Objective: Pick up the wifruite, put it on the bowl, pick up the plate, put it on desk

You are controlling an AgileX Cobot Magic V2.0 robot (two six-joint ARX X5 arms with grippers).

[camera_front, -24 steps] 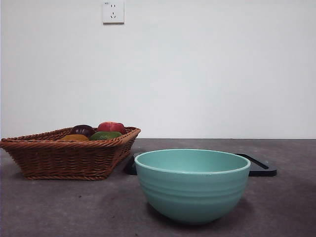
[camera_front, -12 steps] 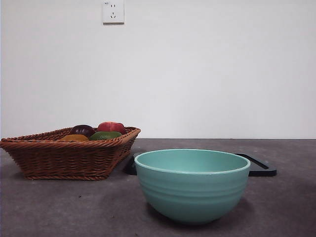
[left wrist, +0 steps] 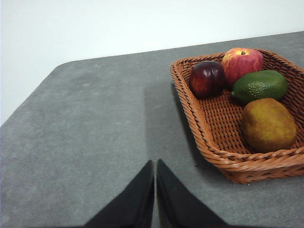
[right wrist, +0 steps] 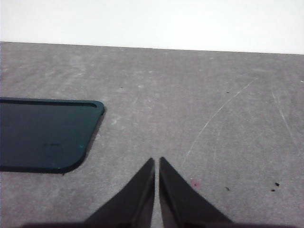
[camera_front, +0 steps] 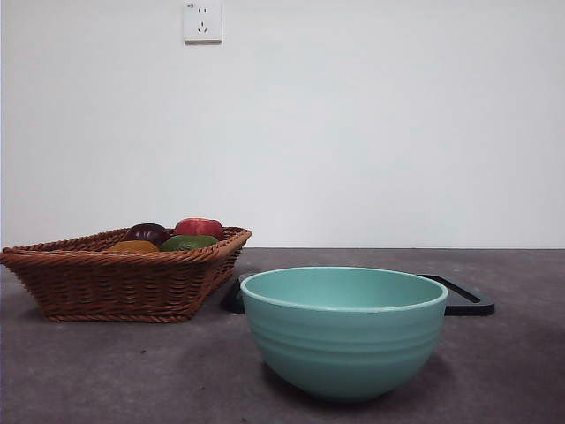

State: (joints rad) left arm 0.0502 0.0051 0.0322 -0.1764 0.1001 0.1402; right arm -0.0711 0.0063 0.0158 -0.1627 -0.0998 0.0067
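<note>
The wifruite (left wrist: 268,124), orange-brown and dull-skinned, lies in a wicker basket (left wrist: 209,142); in the front view only its top (camera_front: 132,246) peeks over the basket's rim. The mint-teal bowl (camera_front: 344,331) stands near the front of the desk (camera_front: 88,371) with nothing showing above its rim. Behind it lies a flat dark plate (camera_front: 463,296), which the right wrist view also shows (right wrist: 42,135). My left gripper (left wrist: 155,166) hangs shut above bare desk beside the basket. My right gripper (right wrist: 156,164) is shut too, over the desk beside the plate. Neither arm shows in the front view.
The basket (camera_front: 124,283) sits at the left and also holds a dark purple fruit (left wrist: 207,78), a red apple (left wrist: 242,61) and a green fruit (left wrist: 260,85). The desk's rounded corner (left wrist: 61,66) lies to the left of the basket. A white wall with a socket (camera_front: 202,21) stands behind.
</note>
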